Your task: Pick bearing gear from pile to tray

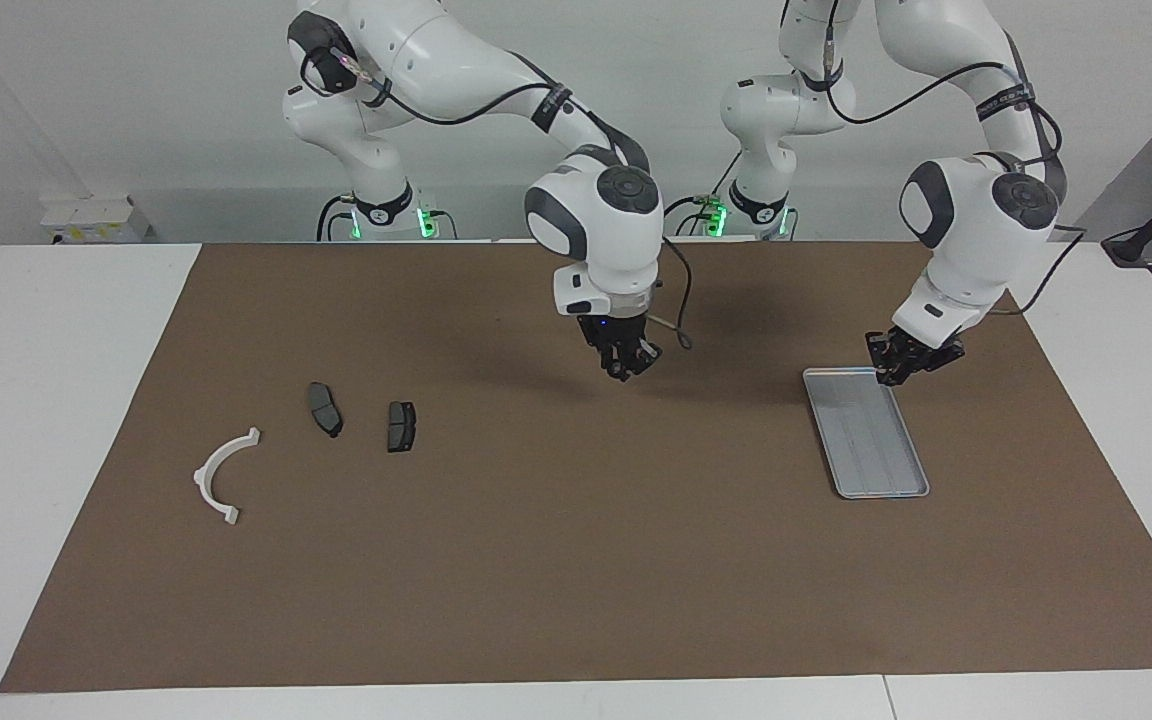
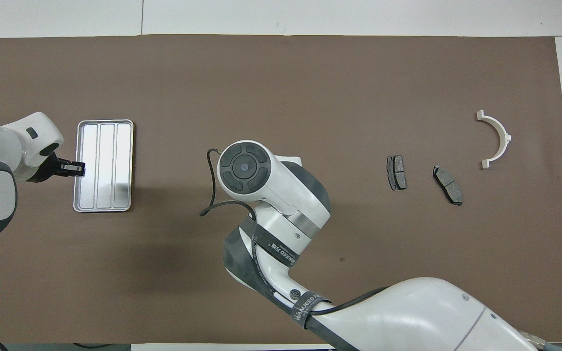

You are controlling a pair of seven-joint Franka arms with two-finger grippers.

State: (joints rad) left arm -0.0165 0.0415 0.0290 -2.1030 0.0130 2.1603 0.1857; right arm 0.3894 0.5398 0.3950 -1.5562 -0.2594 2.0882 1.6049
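Facing view
- The right gripper (image 1: 624, 368) hangs over the bare mat (image 1: 576, 560) near the table's middle, its arm reaching in from the right arm's base. Whether its fingers are parted or closed, and whether they carry anything, cannot be told.
- The left gripper (image 1: 901, 365) is at the tray (image 1: 866, 470), by the middle of the long rim on the left arm's side. Its fingertips are slightly parted; nothing can be made out between them.
- The tray lies flat toward the left arm's end of the table, its ribbed floor showing no part on it.
- The pile lies toward the right arm's end: two pads (image 1: 325, 408) (image 1: 401, 425) side by side, slightly apart, and a white bracket (image 1: 221, 478) farther from the robots and closer to the table's end.
- No bearing gear can be picked out among these parts.

Overhead view
- The right arm's wrist housing covers its gripper.
- The left gripper (image 2: 77, 168) tip meets the tray (image 2: 104, 207) rim on the long side toward the left arm's end.
- Both pads (image 2: 396, 171) (image 2: 448, 184) and the bracket (image 2: 496, 138) lie well apart from the tray.
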